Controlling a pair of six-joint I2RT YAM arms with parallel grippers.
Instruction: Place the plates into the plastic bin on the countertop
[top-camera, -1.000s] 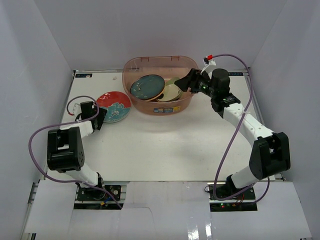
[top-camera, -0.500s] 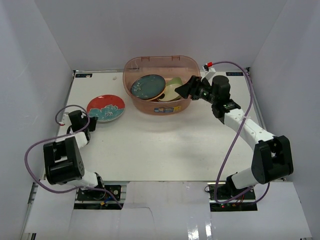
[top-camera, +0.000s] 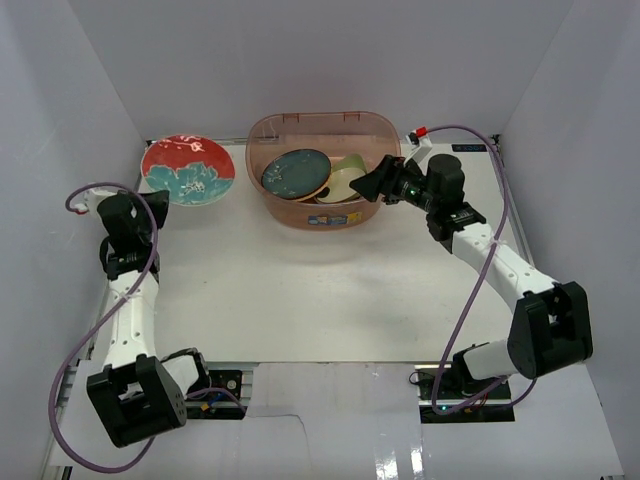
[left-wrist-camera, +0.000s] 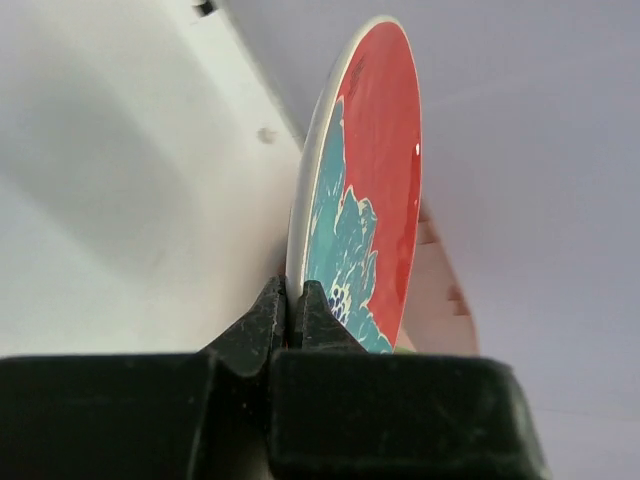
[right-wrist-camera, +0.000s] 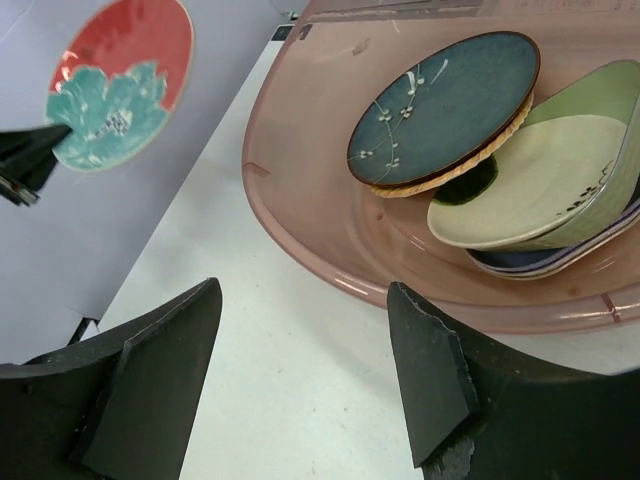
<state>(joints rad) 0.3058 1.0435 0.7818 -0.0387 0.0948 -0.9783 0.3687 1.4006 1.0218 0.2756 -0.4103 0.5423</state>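
Top external showed us only the red plate (top-camera: 188, 170) outside the plastic bin (top-camera: 315, 117), left claw (top-camera: 152, 207) pinching it, right claw (top-camera: 380, 180) gaping empty.

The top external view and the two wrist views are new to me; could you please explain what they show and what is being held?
Two robot arms are bolted at the near edge of a white countertop. The top external view looks down from above and behind them; each wrist view is taken from a camera on that arm's wrist. The left end effector is shut on the rim of a red plate with a teal flower, holding it up off the surface. The right end effector is open and empty, beside the plastic bin. Inside the bin lie a dark teal plate and some pale cream and green ones.
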